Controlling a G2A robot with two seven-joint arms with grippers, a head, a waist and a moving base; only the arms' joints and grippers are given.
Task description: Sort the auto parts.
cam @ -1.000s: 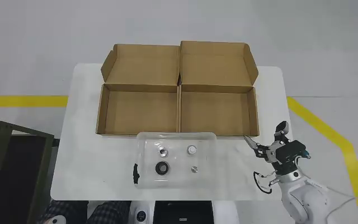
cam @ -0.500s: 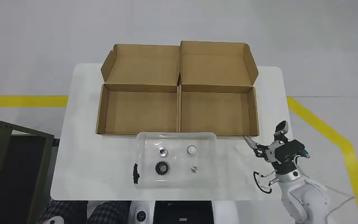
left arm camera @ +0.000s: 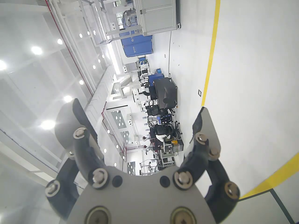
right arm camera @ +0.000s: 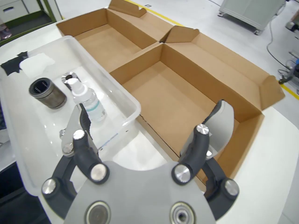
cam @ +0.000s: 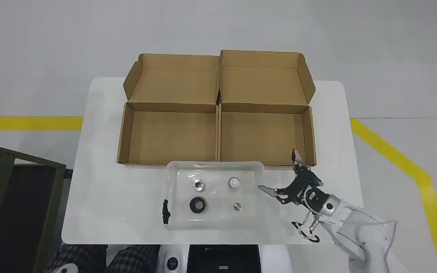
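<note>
The right claw (cam: 280, 175) hangs spread wide and empty at the lower right of the top view, just right of the clear tray (cam: 214, 163). The parts sit in that tray at lower centre (a dark bushing (cam: 199, 204), a small bottle (cam: 234, 183), a metal collar (cam: 199, 185), a bolt (cam: 237, 205)), below the left box (cam: 171, 136) and the right box (cam: 263, 136). The left claw (left arm camera: 139, 106) is also spread wide and empty.

Tray wall (cam: 263, 208) lies beneath the spread right pincer (cam: 277, 170).

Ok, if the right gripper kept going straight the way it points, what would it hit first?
Most likely the near wall of the right box, just beside the tray corner, though depth is hard to judge here.
</note>
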